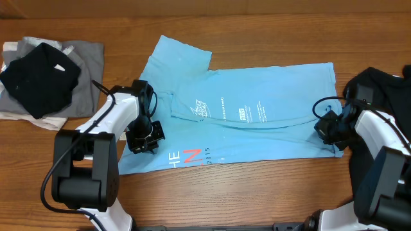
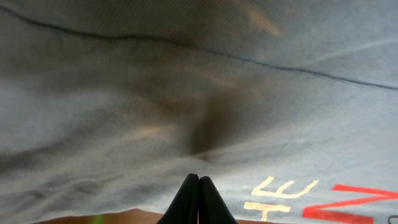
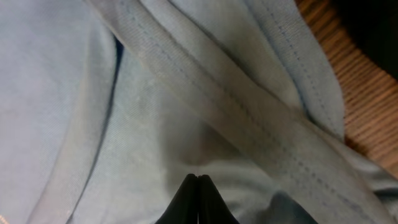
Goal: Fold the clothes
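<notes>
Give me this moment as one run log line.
fold clothes | blue T-shirt partly folded | left fingers shut on its left edge | right fingers shut on its right edge

The shirt (image 1: 257,128) was soft, matt knit cloth with a row-stitched hem (image 3: 249,118) and flat printed lettering (image 1: 189,156) toward 7 o'clock. The table (image 1: 257,25) was smooth, grained wood. At 10 o'clock lay matt grey cloth (image 1: 90,58) and black cloth (image 1: 38,80). The arm casing (image 1: 106,119) looked like smooth white plastic.

T-shirt (image 1: 257,122) on table (image 1: 257,192), left hand (image 1: 142,140) on its left end, right hand (image 1: 329,131) on its right (garment pile (image 1: 45,80) farther left)
</notes>
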Robot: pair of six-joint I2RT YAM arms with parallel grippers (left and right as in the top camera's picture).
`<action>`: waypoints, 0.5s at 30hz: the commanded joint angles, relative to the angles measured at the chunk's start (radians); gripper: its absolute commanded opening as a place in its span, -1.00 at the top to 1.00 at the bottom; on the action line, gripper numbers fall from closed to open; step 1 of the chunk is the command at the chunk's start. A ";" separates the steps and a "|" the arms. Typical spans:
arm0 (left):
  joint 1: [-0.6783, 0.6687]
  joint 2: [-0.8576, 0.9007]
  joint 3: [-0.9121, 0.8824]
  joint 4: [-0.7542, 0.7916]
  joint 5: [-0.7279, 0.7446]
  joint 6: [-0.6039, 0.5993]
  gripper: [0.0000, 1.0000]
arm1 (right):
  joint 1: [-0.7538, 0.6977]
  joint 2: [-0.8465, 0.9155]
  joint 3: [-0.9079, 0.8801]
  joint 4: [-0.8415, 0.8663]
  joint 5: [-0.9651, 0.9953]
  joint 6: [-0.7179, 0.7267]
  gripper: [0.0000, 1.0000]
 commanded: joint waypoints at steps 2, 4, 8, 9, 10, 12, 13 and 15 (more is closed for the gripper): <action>0.000 0.032 -0.004 -0.001 -0.018 -0.006 0.91 | -0.002 0.071 0.001 0.008 0.010 0.034 0.92; 0.009 0.032 -0.004 -0.003 -0.039 -0.019 0.92 | -0.002 0.086 0.001 0.009 0.010 0.038 0.92; 0.036 0.032 -0.004 -0.002 -0.035 0.000 0.91 | -0.002 0.089 0.001 0.008 0.010 0.061 0.92; 0.044 0.032 -0.004 -0.002 -0.031 0.000 0.92 | -0.002 0.089 0.001 0.005 0.010 0.071 0.92; 0.051 0.032 -0.004 0.000 -0.017 0.000 0.91 | -0.002 0.089 0.001 0.004 0.010 0.080 0.93; 0.056 0.032 -0.004 0.005 -0.001 0.001 0.91 | -0.002 0.089 0.001 0.005 0.010 0.083 0.93; 0.056 0.032 -0.004 0.013 0.003 0.008 0.91 | -0.002 0.089 0.001 0.005 0.010 0.083 0.93; 0.055 0.032 -0.004 0.023 0.008 0.011 0.92 | -0.002 0.089 0.001 0.005 0.010 0.083 0.93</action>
